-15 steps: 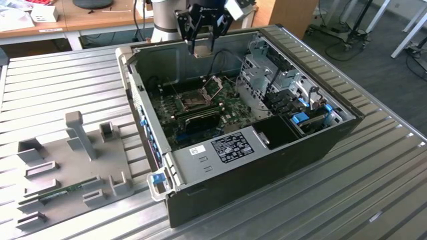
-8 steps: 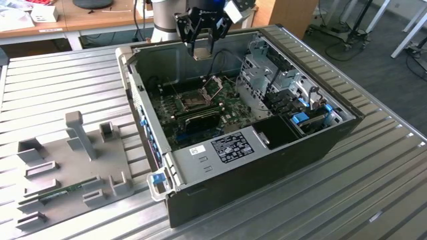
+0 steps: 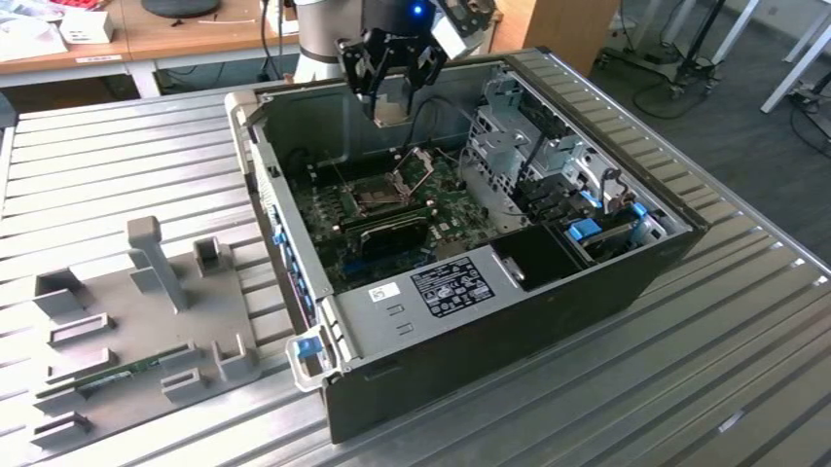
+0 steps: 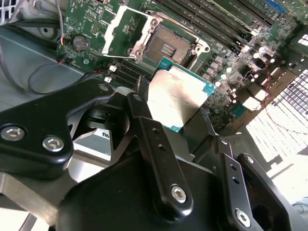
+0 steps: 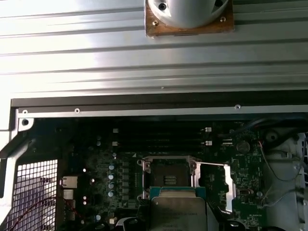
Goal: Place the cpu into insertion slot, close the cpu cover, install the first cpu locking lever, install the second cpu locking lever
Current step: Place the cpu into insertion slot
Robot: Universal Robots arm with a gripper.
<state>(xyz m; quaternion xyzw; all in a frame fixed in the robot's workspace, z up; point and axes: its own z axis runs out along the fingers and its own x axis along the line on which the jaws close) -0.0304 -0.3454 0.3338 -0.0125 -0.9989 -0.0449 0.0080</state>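
My gripper (image 3: 389, 97) hangs over the back of the open computer case, shut on the cpu (image 3: 389, 110). In the second wrist view the cpu (image 4: 175, 98) is a flat grey-brown square with a teal edge, held between the black fingers (image 4: 139, 113). It hovers above the board, apart from the insertion slot (image 4: 168, 45), which stands open with its dark contact field showing. The cpu cover (image 4: 126, 29) is swung open beside the slot. In the first wrist view the cpu (image 5: 178, 211) sits just short of the insertion slot (image 5: 168, 178), with the cpu cover (image 5: 216, 185) raised alongside.
The case walls (image 3: 279, 224) and a silver drive cage (image 3: 520, 146) hem in the board. Long black memory slots (image 4: 216, 24) run beside the socket. A grey fixture plate (image 3: 143, 331) with a green memory stick (image 3: 124, 375) lies on the slatted metal table at the exterior view's left.
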